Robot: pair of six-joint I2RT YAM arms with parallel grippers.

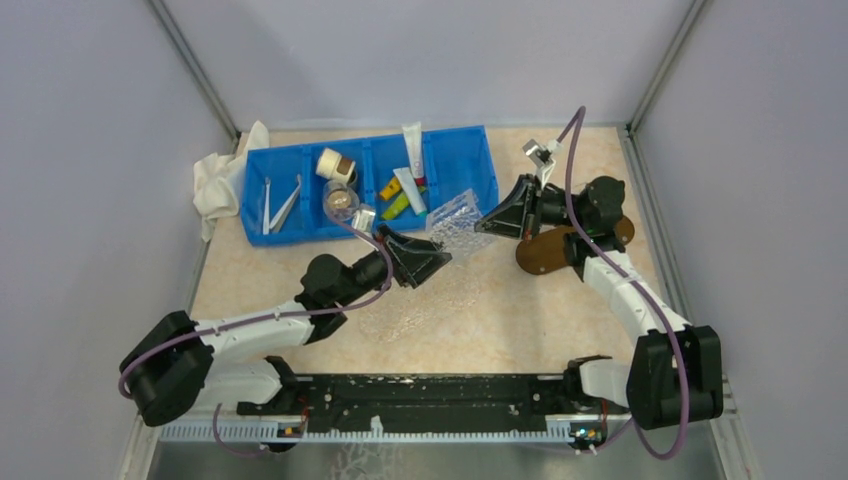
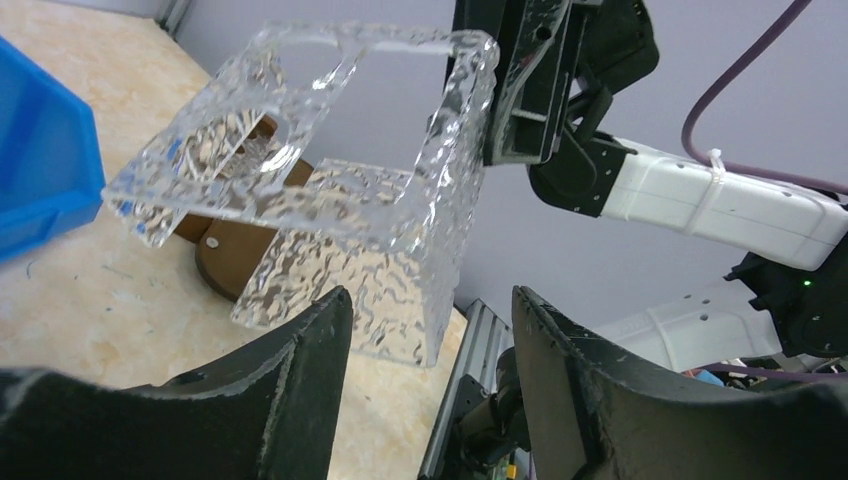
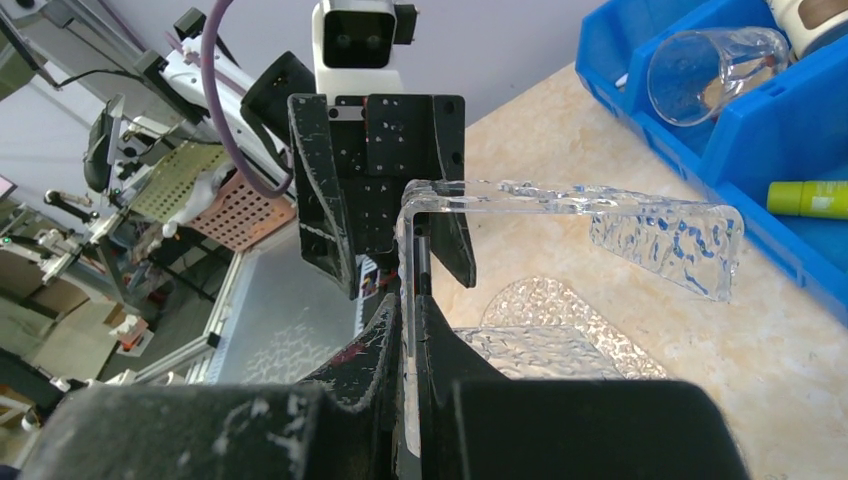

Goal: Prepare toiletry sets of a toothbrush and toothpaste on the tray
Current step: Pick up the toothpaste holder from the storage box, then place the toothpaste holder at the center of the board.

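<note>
The right jaws are clamped on one wall of a clear rippled acrylic holder [image 3: 560,205], lifting it off the bench [image 1: 520,320] just right of the left jaws, which gape wide and empty, while the thin metal tweezers [image 1: 283,205] and white toothpaste tube [image 1: 411,190] lie in the blue divided plastic bin [image 1: 470,150] at the far left.

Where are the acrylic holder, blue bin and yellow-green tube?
acrylic holder [image 2: 385,262]: left wrist view, textured side wall.
blue bin [image 1: 462,165]: top view, bare right compartment.
yellow-green tube [image 3: 808,197]: right wrist view, its body.
</note>
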